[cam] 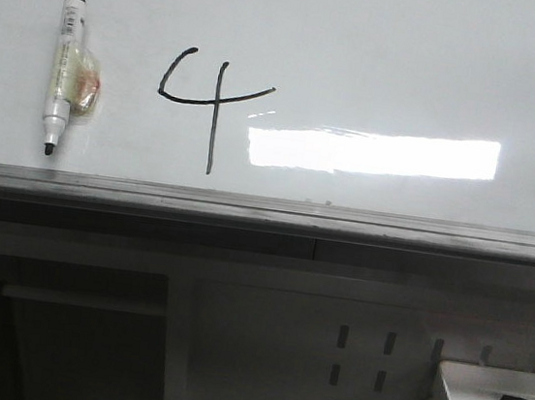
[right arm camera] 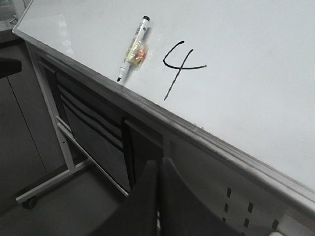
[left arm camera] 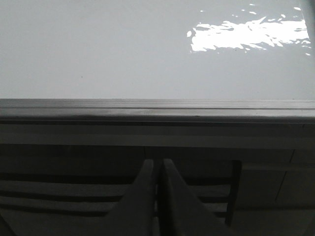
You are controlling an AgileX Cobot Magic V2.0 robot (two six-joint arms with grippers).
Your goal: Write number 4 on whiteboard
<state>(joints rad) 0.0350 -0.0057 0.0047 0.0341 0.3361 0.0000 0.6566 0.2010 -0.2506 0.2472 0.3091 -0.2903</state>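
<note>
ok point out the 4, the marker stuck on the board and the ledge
4 (cam: 216, 103), front view, where crossbar meets stem
marker (cam: 64, 63), front view, middle of the barrel
ledge (cam: 266, 210), front view, middle of the grey strip

One legible mark for you: the number 4 (cam: 211, 105), hand-drawn in thin black line on the whiteboard (cam: 413, 52), open at the top, curved left stroke, slanted crossbar, long stem running down toward the ledge. You get the same figure in the right wrist view (right arm camera: 179, 66), seen at a slant. The marker (cam: 61, 72) stuck to the board just left of it carries barrel print, too small to read.
</note>
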